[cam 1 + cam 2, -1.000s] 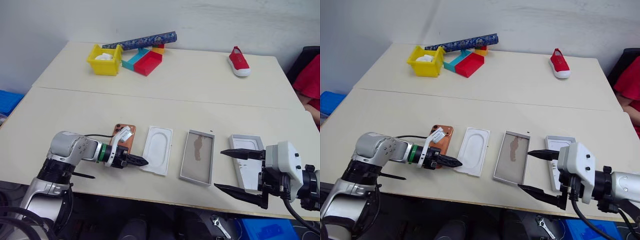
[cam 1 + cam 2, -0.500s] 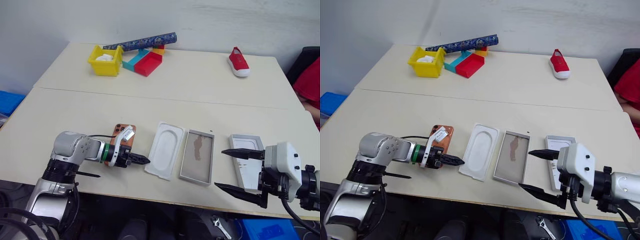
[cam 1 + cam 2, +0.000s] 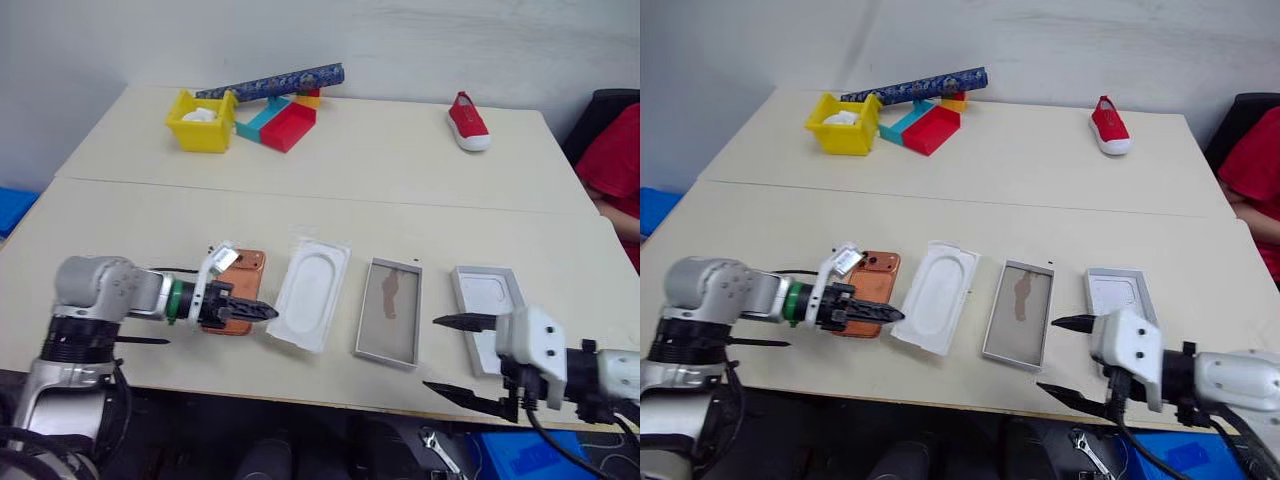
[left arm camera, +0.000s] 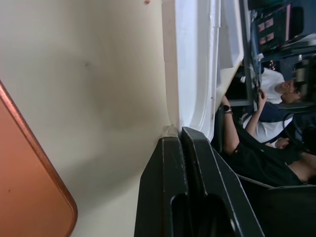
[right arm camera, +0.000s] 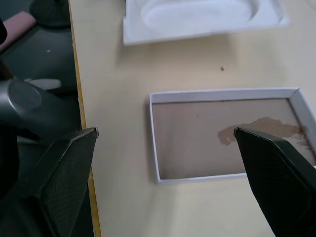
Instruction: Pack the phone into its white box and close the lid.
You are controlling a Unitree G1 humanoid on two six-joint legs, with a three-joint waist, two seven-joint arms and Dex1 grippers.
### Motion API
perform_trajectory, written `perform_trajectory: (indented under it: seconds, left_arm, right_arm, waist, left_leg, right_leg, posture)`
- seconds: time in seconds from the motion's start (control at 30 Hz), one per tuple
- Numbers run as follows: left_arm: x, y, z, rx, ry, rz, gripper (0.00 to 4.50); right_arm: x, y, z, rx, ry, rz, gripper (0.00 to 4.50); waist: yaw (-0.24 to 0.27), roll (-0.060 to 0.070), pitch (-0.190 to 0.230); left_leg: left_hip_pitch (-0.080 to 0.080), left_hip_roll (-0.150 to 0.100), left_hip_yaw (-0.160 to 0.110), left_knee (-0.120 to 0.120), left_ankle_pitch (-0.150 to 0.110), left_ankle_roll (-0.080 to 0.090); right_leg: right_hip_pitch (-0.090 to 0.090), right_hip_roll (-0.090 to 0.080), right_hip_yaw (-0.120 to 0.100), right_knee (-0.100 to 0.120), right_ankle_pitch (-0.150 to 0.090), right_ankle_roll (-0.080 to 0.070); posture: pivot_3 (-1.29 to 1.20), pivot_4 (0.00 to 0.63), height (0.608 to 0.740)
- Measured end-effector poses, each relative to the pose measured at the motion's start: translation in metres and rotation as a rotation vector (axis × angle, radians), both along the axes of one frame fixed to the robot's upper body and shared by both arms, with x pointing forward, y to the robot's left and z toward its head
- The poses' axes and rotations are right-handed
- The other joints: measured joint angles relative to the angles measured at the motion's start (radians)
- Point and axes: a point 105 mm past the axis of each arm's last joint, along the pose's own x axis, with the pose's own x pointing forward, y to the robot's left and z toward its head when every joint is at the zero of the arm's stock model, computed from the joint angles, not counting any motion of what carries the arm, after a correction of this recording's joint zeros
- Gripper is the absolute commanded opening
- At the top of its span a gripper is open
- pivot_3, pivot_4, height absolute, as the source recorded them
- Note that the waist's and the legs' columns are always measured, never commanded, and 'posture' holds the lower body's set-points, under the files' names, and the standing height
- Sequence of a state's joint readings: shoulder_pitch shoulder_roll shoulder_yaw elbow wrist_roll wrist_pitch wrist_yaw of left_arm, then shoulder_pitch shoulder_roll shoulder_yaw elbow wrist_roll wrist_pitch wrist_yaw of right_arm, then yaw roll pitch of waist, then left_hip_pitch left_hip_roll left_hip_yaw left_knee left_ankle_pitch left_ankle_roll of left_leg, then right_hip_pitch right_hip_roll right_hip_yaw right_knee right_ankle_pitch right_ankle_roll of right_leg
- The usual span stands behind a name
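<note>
Head views – left gripper (image 3: 262,312): fingers pressed together, pinching the near corner of the white moulded insert (image 3: 309,295), which lies between the phone (image 3: 240,291) and the white box (image 3: 390,310).
Head views – right gripper (image 3: 455,355): spread wide, holding nothing, hanging at the table (image 3: 330,170) front edge below the lid (image 3: 487,305).
Head views – phone: flat on the table, orange back up, partly under the left wrist.
Left wrist view – grip: black fingers (image 4: 190,163) shut on the insert's thin edge (image 4: 195,74); phone corner (image 4: 29,168) just beside.
Right wrist view – box: open, grey-brown floor (image 5: 222,138) stained, between the wide fingers.
Risk: a thin corner pinch may slip, or the dragged insert may nudge the box.
Writing: none legible.
</note>
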State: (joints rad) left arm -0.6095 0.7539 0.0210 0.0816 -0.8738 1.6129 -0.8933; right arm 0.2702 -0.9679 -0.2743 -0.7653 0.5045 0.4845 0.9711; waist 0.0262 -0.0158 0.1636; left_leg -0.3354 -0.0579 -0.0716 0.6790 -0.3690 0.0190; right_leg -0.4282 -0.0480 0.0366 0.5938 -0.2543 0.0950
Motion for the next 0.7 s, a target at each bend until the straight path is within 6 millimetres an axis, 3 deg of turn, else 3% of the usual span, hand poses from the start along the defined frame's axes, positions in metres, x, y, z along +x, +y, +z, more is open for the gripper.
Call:
perform_trajectory:
  seconds: [0.03, 0.13, 0.33, 0.5, 0.7]
  left_arm:
    - [-0.002, -0.001, 0.004, -0.023, -0.006, -0.010, 0.02]
    - [-0.008, -0.005, 0.013, -0.089, -0.017, -0.051, 0.00]
    - [-0.010, -0.003, 0.012, -0.103, -0.012, -0.028, 0.00]
    - [-0.010, -0.004, 0.011, -0.092, -0.011, -0.022, 0.00]
    - [-0.010, -0.008, 0.007, -0.076, -0.011, -0.017, 0.00]
  right_arm:
    - [0.004, 0.000, -0.007, -0.029, 0.003, -0.004, 4.50]
    - [0.019, 0.005, -0.027, -0.067, 0.004, -0.040, 3.88]
    - [0.026, 0.016, -0.051, -0.092, 0.038, -0.034, 1.74]
    - [0.030, 0.020, -0.057, -0.110, 0.023, -0.005, 0.02]
    - [0.018, 0.018, -0.060, -0.139, 0.024, 0.107, 0.02]
  waist:
    - [-0.002, 0.000, 0.000]
    - [-0.002, 0.000, 0.000]
    - [-0.002, 0.000, 0.000]
    - [-0.002, 0.000, 0.000]
    - [0.000, 0.000, 0.000]
  left_leg:
    - [0.000, 0.000, 0.000, 0.000, 0.000, 0.000]
    - [0.000, 0.000, 0.000, 0.000, 0.000, -0.001]
    - [-0.001, 0.000, -0.001, 0.000, 0.000, -0.001]
    - [-0.001, 0.000, -0.001, 0.000, 0.000, -0.001]
    - [-0.001, 0.000, -0.001, 0.000, 0.000, -0.001]
  right_leg:
    - [0.000, 0.000, 0.000, 0.000, 0.000, 0.000]
    - [-0.001, 0.000, -0.001, 0.000, 0.000, -0.001]
    - [-0.002, 0.000, -0.001, 0.001, -0.001, -0.001]
    - [-0.002, 0.001, -0.001, 0.001, -0.001, -0.001]
    - [-0.001, 0.001, -0.001, 0.001, -0.001, -0.001]
  posture:
    - [0.00, 0.150, 0.740]
    - [0.00, 0.150, 0.740]
    - [0.00, 0.150, 0.740]
    - [0.00, 0.150, 0.740]
    - [0.00, 0.150, 0.740]
